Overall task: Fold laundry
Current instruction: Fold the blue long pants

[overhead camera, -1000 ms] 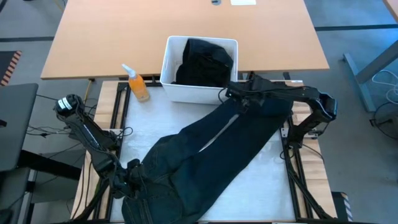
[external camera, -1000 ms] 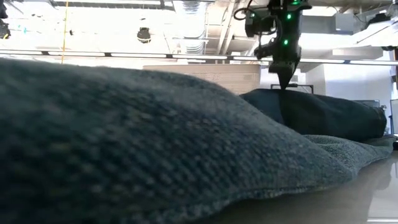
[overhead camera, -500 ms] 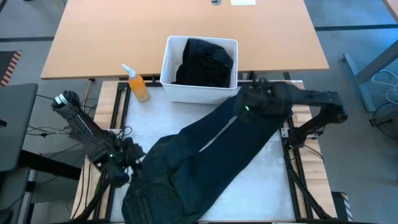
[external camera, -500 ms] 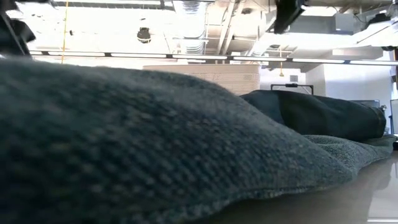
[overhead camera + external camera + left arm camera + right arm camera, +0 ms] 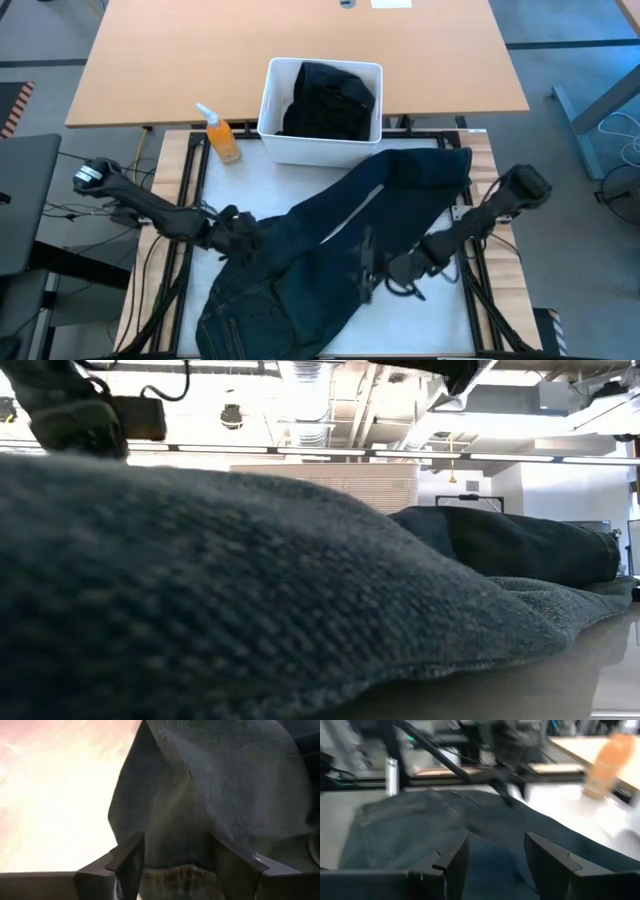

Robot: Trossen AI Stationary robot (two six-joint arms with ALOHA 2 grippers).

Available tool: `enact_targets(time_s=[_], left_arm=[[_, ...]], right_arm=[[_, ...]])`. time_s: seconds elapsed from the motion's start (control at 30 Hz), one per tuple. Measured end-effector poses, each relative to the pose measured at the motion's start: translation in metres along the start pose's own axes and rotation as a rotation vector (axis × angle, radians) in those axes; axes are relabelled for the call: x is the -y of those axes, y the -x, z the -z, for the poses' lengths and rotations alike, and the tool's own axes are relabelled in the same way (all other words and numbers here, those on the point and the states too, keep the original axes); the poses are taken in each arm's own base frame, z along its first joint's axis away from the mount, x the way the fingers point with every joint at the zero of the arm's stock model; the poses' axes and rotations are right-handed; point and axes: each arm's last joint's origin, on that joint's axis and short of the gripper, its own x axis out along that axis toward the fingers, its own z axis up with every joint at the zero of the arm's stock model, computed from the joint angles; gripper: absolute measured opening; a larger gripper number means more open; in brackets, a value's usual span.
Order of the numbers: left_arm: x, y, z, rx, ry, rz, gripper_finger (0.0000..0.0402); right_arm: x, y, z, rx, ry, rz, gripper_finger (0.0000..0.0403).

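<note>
Trousers: I see the dark navy trousers (image 5: 340,250) spread diagonally across the white counter (image 5: 440,290), waist toward the near left corner, legs reaching the far right, just short of the bin.
Black clothing: a bundle (image 5: 325,100) sits inside the white bin (image 5: 268,115) at the counter's far edge.
Bottle: the orange spray bottle (image 5: 220,135) stands just left of the bin.
Left end effector: I find it (image 5: 240,232) low over the trousers' left edge near the waist; fingers (image 5: 131,862) apart, cloth visible between them, nothing clamped.
Right end effector: it (image 5: 372,272) hovers above the trousers' middle; fingers (image 5: 547,865) apart, holding nothing.
Low view: trouser cloth fills most of it.
</note>
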Motion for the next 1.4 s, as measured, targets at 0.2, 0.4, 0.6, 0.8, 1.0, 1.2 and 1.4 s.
enact_targets(time_s=[0.2, 0.4, 0.6, 0.8, 1.0, 1.2, 1.4], left_arm=[[0.010, -0.038, 0.001, -0.045, -0.017, 0.121, 0.0215], [0.015, -0.067, 0.011, -0.150, -0.067, 0.047, 0.0136], [0.021, -0.057, -0.004, -0.165, -0.147, -0.031, 0.0014], [0.019, 0.006, -0.052, -0.050, -0.203, -0.202, 0.0006], [0.015, 0.053, -0.079, 0.085, -0.180, -0.195, 0.0004], [0.008, 0.048, -0.067, 0.015, -0.177, -0.253, 0.0003], [-0.001, 0.030, -0.047, -0.129, -0.175, -0.377, 0.0003]], right_arm=[[-0.012, -0.038, 0.048, -0.059, -0.022, 0.033, 0.0214], [-0.007, -0.058, 0.073, -0.137, -0.093, 0.041, 0.0214], [0.005, -0.068, 0.088, -0.216, -0.133, 0.076, 0.0214], [0.023, -0.072, 0.109, -0.400, -0.184, 0.152, 0.0214], [0.035, -0.067, 0.120, -0.533, -0.241, 0.250, 0.0214], [0.037, -0.062, 0.121, -0.614, -0.326, 0.254, 0.0214], [0.030, -0.046, 0.124, -0.666, -0.390, 0.327, 0.0214]])
